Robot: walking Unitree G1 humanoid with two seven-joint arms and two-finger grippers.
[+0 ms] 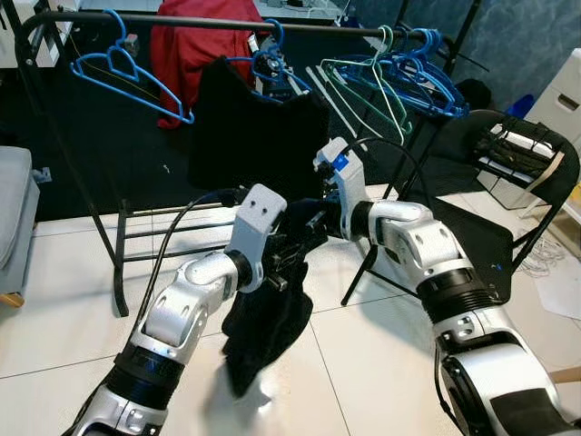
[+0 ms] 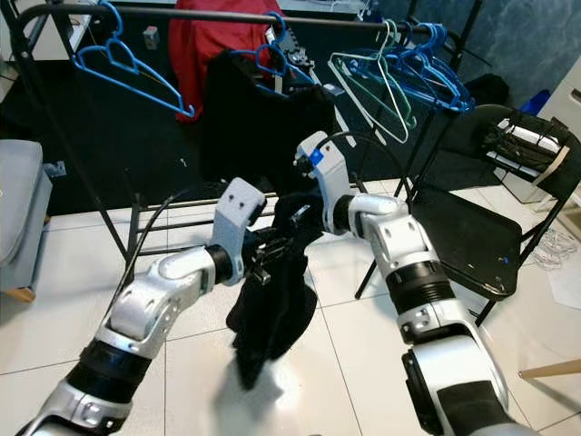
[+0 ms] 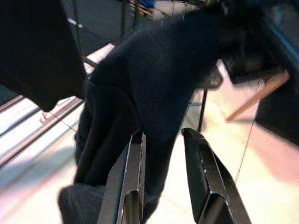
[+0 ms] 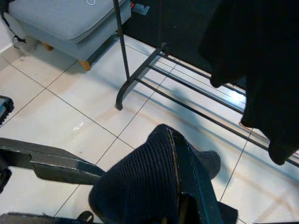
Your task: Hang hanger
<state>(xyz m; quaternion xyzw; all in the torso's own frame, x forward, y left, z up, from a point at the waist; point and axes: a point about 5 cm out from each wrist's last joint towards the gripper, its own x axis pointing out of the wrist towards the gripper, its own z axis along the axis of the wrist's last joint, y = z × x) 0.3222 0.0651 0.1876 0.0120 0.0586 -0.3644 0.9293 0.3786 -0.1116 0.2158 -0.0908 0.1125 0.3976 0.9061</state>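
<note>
Preparation seems underway: only the right gripper (image 1: 320, 218) pinches the black garment (image 1: 268, 313) below the rack rail (image 1: 200, 20), so lifting it there comes next.

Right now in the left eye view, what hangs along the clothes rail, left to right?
Single blue hanger → black garment on a blue hanger → bunch of pale green and blue hangers at the right end of the rail.
</note>
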